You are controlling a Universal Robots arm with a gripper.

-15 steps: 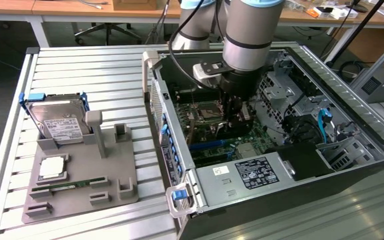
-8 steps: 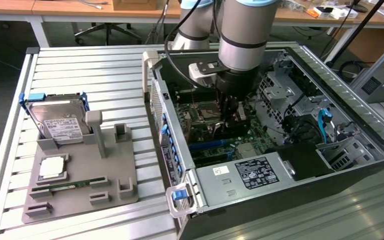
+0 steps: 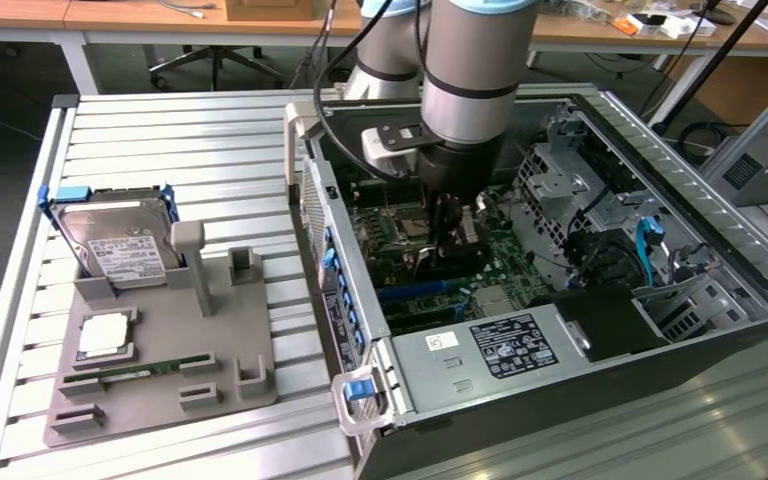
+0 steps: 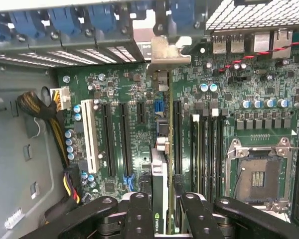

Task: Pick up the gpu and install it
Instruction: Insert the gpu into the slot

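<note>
Slatted grey desk (image 3: 157, 130) carries an open computer case (image 3: 704, 260) lying on its side, motherboard (image 4: 114, 124) facing up. Robot arm (image 3: 471, 60) reaches straight down into the case from above. Its tool (image 3: 448, 232) sits low over the board, near the middle of the case. From the wrist view, the tool (image 4: 159, 209) is closed on the gpu (image 4: 159, 174), which stands edge-on between the two black fingers (image 4: 139, 214), thin and upright, with its silver end bracket (image 4: 164, 52) up against the rear slot openings of the case. Card runs along the line of the long expansion slots; whether it is fully seated I cannot tell. An empty processor socket (image 4: 259, 174) lies on the board beside the memory slots. On the exterior view's left, a grey parts tray (image 3: 157, 360) rests on the desk, well apart from the case. Tray holds a silver hard drive in a blue frame (image 3: 117, 240), propped at a tilt, and a slim green memory stick (image 3: 151, 370) standing on its long edge in holders nearer the front.
</note>
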